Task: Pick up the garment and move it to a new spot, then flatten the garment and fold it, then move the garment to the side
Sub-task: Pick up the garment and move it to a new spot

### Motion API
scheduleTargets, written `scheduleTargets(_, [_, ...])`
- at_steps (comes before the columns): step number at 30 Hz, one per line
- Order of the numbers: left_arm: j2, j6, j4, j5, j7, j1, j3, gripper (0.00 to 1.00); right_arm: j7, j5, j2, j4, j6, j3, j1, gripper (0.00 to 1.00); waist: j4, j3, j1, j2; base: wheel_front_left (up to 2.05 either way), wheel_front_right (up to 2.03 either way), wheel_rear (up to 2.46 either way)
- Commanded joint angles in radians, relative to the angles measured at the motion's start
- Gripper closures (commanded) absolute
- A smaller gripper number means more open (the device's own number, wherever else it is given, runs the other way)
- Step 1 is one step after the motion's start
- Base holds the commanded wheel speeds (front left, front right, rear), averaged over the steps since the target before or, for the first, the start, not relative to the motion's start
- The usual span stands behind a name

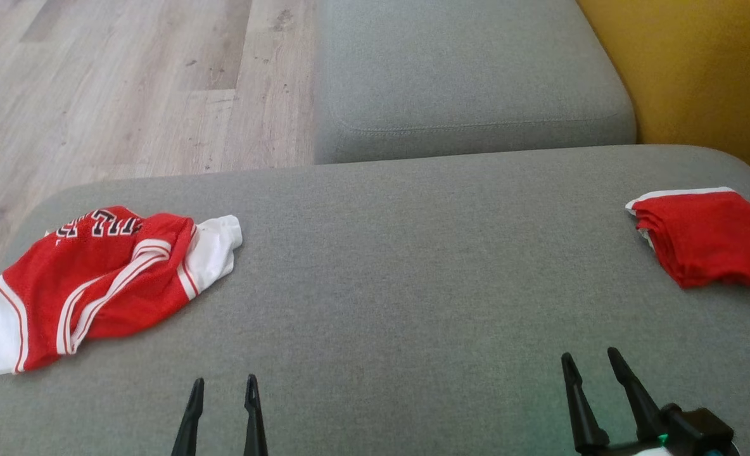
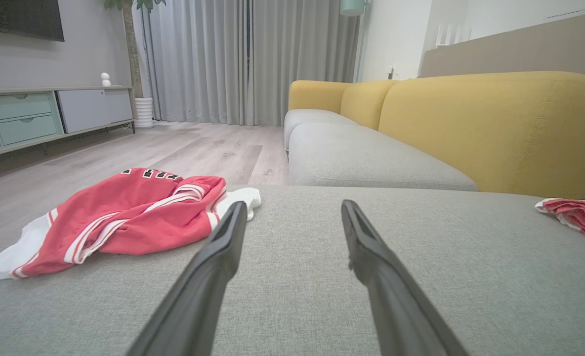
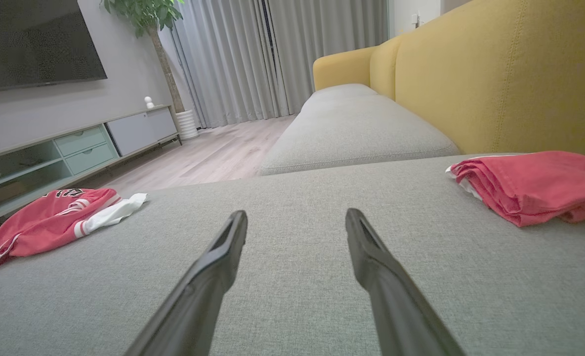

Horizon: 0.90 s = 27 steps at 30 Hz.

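Crumpled jersey [image 1: 102,278] at the left edge of the grey cushion [image 1: 413,253]; nothing gripped

The red-and-white jersey lies bunched, its lettering toward the far edge; a folded red garment [image 1: 707,237] sits at the right edge, well apart from it; the left gripper [image 1: 224,383] and right gripper [image 1: 590,356] hover over the near edge, each with fingers spread wide and empty, touching neither cloth.

Soft even indoor light, faint shadows, wide-angle wrist distortion
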Motion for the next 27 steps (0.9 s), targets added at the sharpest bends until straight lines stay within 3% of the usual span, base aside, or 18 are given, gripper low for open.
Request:
scheduleTargets(1, [-0.006,-0.004,-0.027,0.012,-0.006,-0.044,0.035,0.0,-0.011,-0.006,-0.008,-0.038,-0.001,0.019,-0.047,0.0,0.001,0.001,0.0,-0.0001,0.0,0.0,0.0])
scheduleTargets(11, [-0.006,-0.008,-0.015,0.013,-0.006,-0.05,0.034,0.0,-0.011,-0.003,-0.005,-0.044,-0.001,0.012,-0.036,0.0,0.014,-0.002,0.0,-0.0001,0.0,0.0,0.0])
scheduleTargets(18, [-0.006,-0.013,-0.01,0.021,-0.006,-0.062,0.036,0.0,-0.011,0.002,-0.003,-0.04,-0.001,0.031,-0.03,0.0,0.093,0.002,0.0,-0.0001,0.0,0.0,0.0])
scheduleTargets(27, [-0.004,-0.028,-0.008,0.054,-0.006,-0.07,0.061,0.0,-0.011,0.011,0.01,-0.04,-0.001,0.058,-0.04,0.0,0.34,0.009,0.0,-0.0001,0.0,0.0,0.0])
